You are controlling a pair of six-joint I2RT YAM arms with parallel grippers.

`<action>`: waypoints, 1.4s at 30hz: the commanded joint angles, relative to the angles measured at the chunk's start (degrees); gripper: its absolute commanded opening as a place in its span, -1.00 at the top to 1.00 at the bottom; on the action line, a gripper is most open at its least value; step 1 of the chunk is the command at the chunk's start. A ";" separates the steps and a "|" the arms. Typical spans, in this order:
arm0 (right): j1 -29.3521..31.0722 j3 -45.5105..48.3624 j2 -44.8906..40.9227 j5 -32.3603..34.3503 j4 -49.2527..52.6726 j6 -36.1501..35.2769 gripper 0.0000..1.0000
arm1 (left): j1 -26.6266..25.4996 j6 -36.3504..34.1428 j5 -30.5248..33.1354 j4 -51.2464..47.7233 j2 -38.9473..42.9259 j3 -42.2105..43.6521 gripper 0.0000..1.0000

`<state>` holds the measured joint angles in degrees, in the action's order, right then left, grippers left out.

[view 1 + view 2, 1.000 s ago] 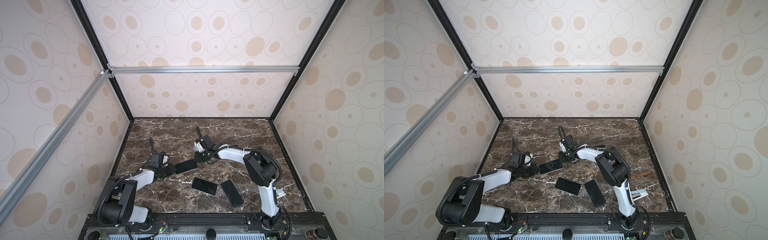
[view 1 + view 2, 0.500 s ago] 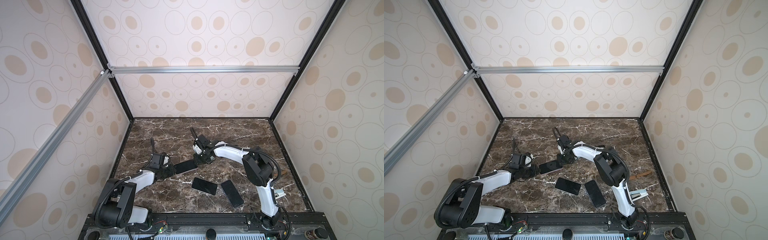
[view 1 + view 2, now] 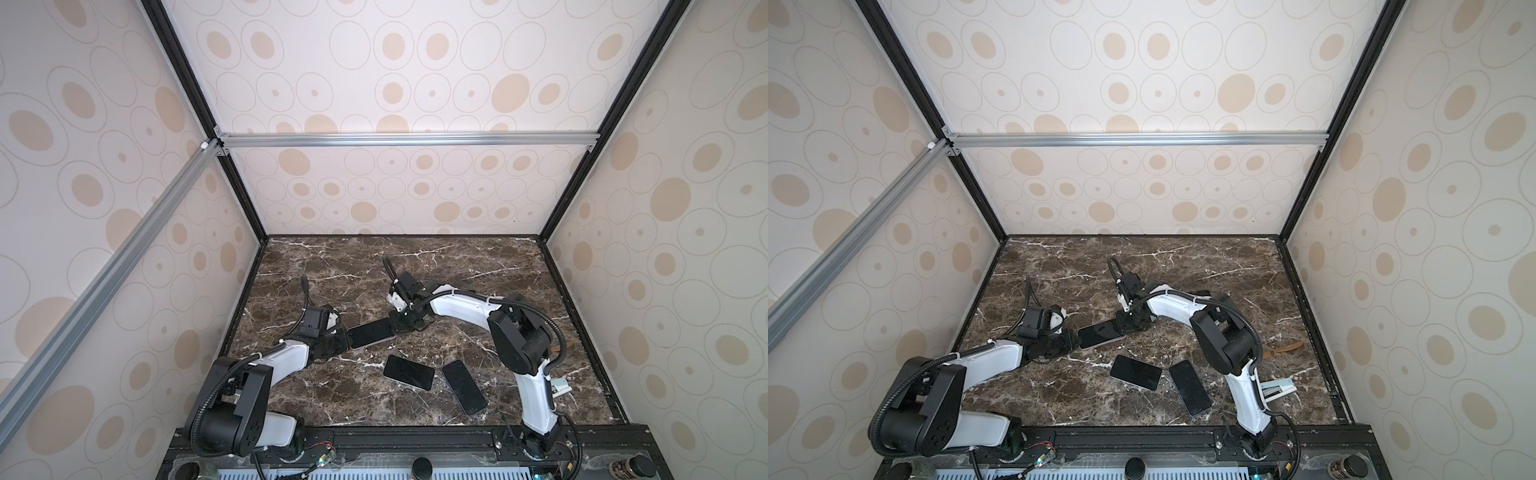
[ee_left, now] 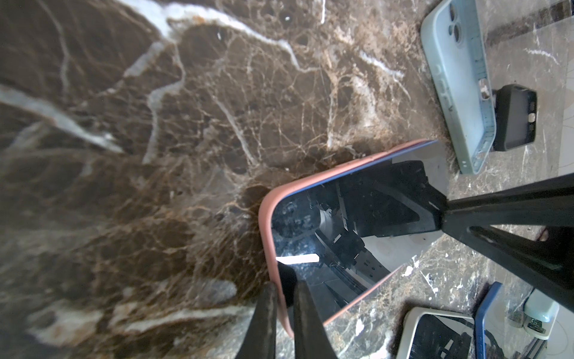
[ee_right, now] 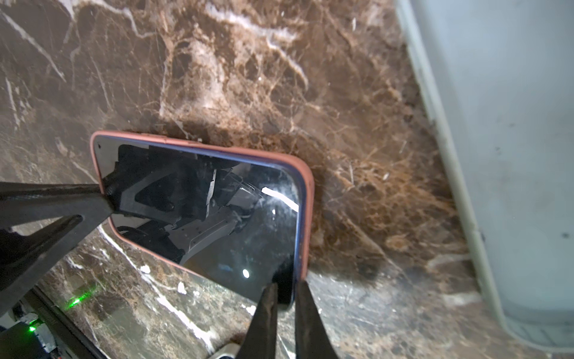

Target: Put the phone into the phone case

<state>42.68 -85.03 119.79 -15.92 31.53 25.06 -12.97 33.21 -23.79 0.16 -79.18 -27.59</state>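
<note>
A dark-screened phone [image 3: 371, 332] lies flat in a salmon-pink phone case [image 4: 266, 236] on the marble, between my two grippers in both top views. Its blue edge [image 5: 299, 223] shows just above the pink rim. My left gripper [image 4: 284, 284] is shut on the case's rim at the near end, with one finger on each side of the pink wall. At the far end my right gripper [image 5: 286, 284] is shut, and its fingers pinch the phone's corner. In a top view the left gripper [image 3: 1073, 338] and the right gripper [image 3: 1121, 326] meet the phone [image 3: 1098, 334] end to end.
Two more dark phones [image 3: 409, 372] [image 3: 464, 393] lie near the front of the table. An empty pale blue-green case [image 4: 459, 87] with a small black block [image 4: 515, 118] beside it lies past the phone. A brown strap [image 3: 1283, 348] and a white tool [image 3: 1277, 390] sit at the right.
My right gripper has come a little towards the front onto the phone's far end. The left gripper and the phone have stayed in place.
</note>
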 commanded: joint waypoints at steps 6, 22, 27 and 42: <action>2.23 9.82 12.06 4.21 5.46 -0.79 0.76 | -0.99 -0.07 -5.18 -1.07 -0.93 1.05 0.75; 2.59 9.57 8.28 4.71 7.91 -1.56 0.76 | -1.16 -0.40 -0.84 -2.58 1.53 1.06 0.75; 2.59 3.57 0.07 7.76 13.61 -2.84 0.61 | -1.13 -1.90 3.51 -4.94 4.30 -0.88 0.74; 0.25 -12.22 -1.37 5.12 17.08 -5.09 0.12 | 0.39 -2.12 7.58 -5.62 6.20 -5.17 0.60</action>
<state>43.83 -94.70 117.95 -9.21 47.37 20.88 -13.21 31.88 -17.15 -4.78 -72.27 -29.74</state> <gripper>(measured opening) 0.425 0.192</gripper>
